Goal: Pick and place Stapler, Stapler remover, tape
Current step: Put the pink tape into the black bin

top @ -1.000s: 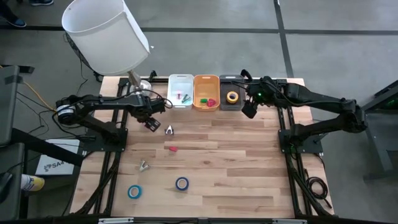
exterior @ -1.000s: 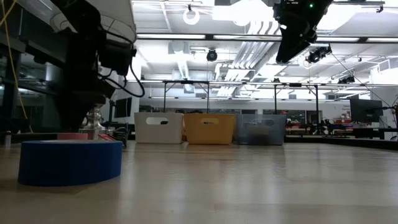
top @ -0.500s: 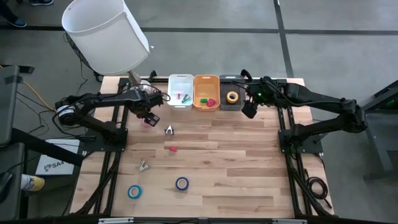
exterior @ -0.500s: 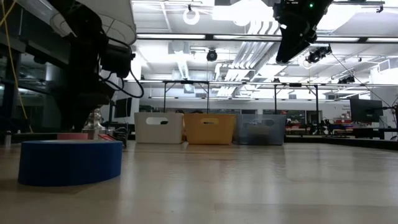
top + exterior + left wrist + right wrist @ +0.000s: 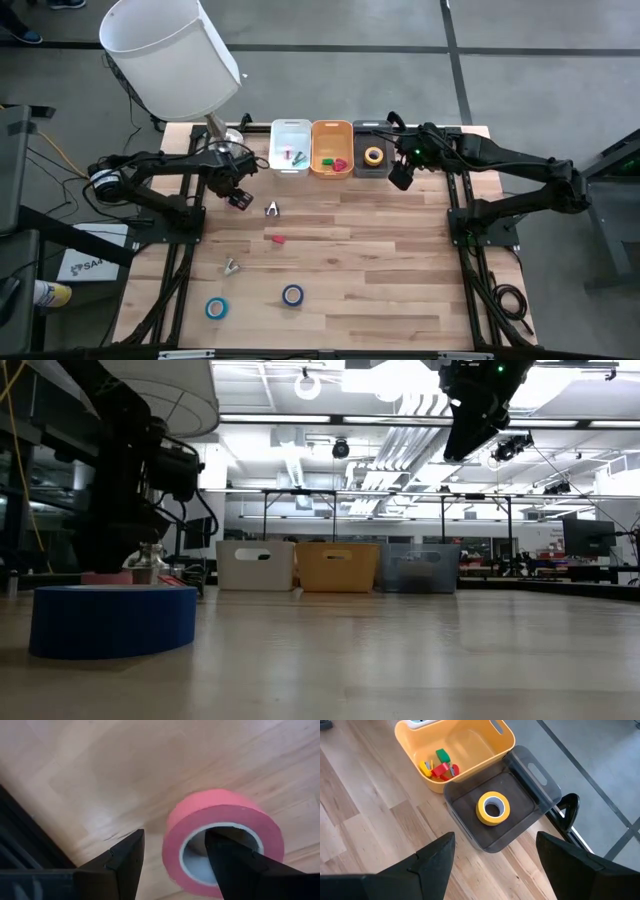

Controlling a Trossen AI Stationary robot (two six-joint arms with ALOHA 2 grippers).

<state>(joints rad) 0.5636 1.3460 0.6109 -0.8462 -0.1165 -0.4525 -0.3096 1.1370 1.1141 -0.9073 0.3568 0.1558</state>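
Left claw [image 5: 172, 865] grips a pink tape roll [image 5: 220, 837], one finger through its core, visible by wrist and low view; from overhead it sits near the counter's [image 5: 380, 250] ten o'clock edge.

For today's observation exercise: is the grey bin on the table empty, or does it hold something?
It holds something. One yellow tape roll lies flat on the floor of the grey bin, its hole facing up; nothing else shows inside.

I see a grey floor [image 5: 330, 25] with dark seams around the wooden table [image 5: 380, 260]. Behind it, a bright hall: ceiling lights [image 5: 400, 375], white ducts [image 5: 395, 455], dark frame racks [image 5: 300, 510].
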